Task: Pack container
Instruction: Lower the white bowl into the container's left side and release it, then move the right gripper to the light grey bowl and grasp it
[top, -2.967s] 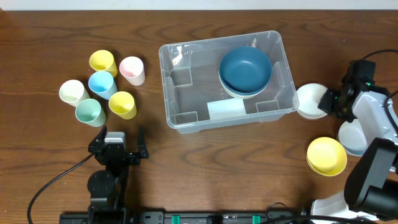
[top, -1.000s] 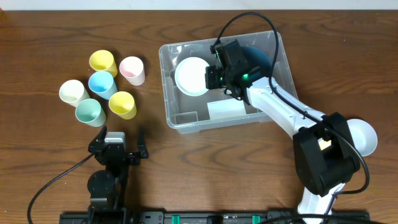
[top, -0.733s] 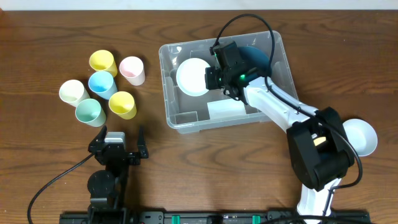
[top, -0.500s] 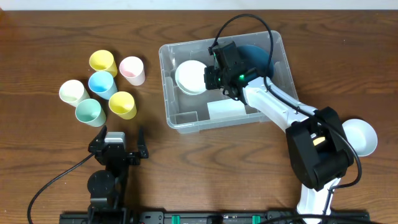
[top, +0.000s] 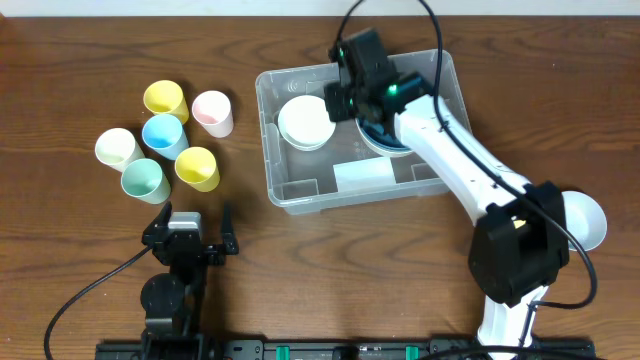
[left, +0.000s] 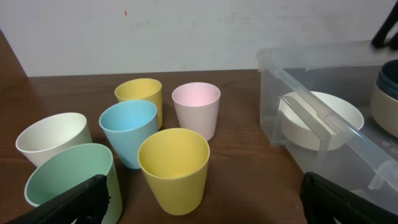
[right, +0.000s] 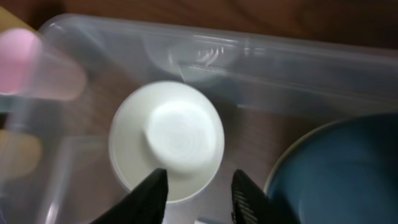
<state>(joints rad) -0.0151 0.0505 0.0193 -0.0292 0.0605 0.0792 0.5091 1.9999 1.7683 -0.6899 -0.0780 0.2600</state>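
Note:
The clear container stands at the table's middle; it also shows in the left wrist view and the right wrist view. A white bowl lies free in its left half, also seen by the right wrist and the left wrist. A dark blue bowl sits in its right half, partly hidden by the arm. My right gripper hovers open over the white bowl's right edge. My left gripper is open and empty near the front edge.
Several cups stand left of the container: yellow, pink, blue, white, green, yellow. A pale bowl sits at the far right. The right arm spans the container's right side.
My right gripper brought the white bowl from right of the container into its left half, let go of it, and has risen toward the far rim. The left arm has not moved.

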